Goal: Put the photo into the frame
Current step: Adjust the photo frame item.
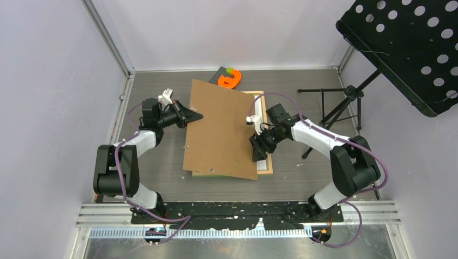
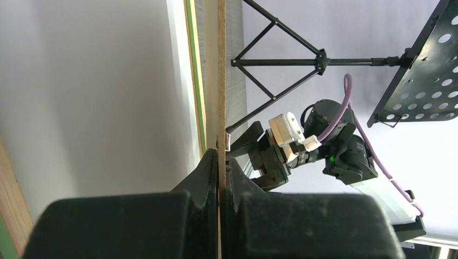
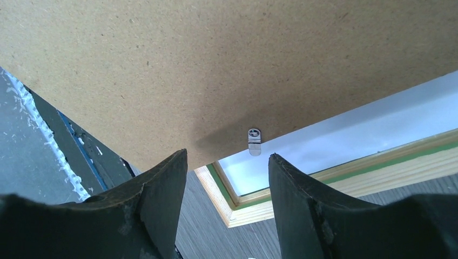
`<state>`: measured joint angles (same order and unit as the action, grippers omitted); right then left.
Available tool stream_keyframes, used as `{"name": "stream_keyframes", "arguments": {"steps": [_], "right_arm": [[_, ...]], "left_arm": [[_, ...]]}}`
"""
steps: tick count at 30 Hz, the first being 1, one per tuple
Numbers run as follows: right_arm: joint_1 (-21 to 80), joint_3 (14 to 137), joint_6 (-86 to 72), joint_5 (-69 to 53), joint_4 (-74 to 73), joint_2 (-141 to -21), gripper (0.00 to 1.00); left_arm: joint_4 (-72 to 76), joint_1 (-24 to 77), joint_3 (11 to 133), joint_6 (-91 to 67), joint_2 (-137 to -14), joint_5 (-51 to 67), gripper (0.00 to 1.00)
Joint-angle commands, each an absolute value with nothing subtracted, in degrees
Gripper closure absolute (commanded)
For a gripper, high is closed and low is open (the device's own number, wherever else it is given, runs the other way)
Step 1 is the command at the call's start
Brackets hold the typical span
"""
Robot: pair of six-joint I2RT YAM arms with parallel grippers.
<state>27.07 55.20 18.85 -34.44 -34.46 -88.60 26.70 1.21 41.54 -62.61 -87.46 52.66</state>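
Grey wood-grain table (image 1: 162,162), white walls (image 1: 54,81). The left gripper (image 2: 220,156) is pinched tight on the brown backing board (image 1: 221,129), which covers most of the frame (image 3: 254,202). The right gripper (image 3: 227,156) is spread and empty. Past its tips are a metal clip (image 3: 254,141) and the photo (image 3: 324,135), white back up inside the frame. A music stand (image 1: 410,48) is off to its right.

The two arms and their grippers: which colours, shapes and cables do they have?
Both the left arm and the right arm have white shells between bulky black joints. A purple cable runs along each one. Each wrist carries a small white camera block. The left gripper and the right gripper are matte black, with thick, pointed fingers.
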Motion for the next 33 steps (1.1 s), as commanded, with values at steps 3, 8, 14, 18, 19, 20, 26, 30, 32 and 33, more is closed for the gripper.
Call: {"name": "stream_keyframes", "arguments": {"steps": [3,8,14,18,19,20,26,30,32,33], "right_arm": [[28.2,57.3,18.3,-36.7,-33.3,-88.9,0.37],[28.9,56.3,18.3,-37.8,-33.4,-88.4,0.38],[29.2,55.7,18.2,-38.6,-33.3,-87.8,0.38],[29.3,56.1,18.1,-38.4,-33.3,-88.0,0.38],[29.2,56.2,18.0,-38.4,-33.4,-88.1,0.39],[29.3,56.3,18.0,-38.2,-33.4,-88.1,0.39],[29.3,56.4,17.8,-36.4,-33.4,-88.1,0.39],[29.2,56.2,17.8,-34.6,-33.3,-87.4,0.4],[29.2,56.1,17.7,-34.0,-33.4,-87.1,0.4],[29.3,56.0,17.7,-33.8,-33.4,-87.1,0.4]], "left_arm": [[30.0,1.0,42.9,-64.1,-85.1,54.4,1.0],[30.5,1.0,42.8,-64.4,-85.6,54.3,1.0],[31.5,1.0,42.3,-65.0,-85.9,53.7,1.0],[31.7,1.0,42.3,-65.3,-86.0,53.6,1.0],[31.7,1.0,42.3,-65.2,-86.1,53.5,1.0],[31.7,1.0,42.2,-65.2,-86.0,53.6,1.0],[31.7,1.0,42.2,-65.1,-86.1,53.7,1.0],[31.7,1.0,42.3,-65.2,-86.3,53.7,1.0],[31.7,1.0,42.3,-65.2,-86.3,53.8,1.0],[31.7,1.0,42.3,-65.1,-86.2,53.7,1.0]]}}
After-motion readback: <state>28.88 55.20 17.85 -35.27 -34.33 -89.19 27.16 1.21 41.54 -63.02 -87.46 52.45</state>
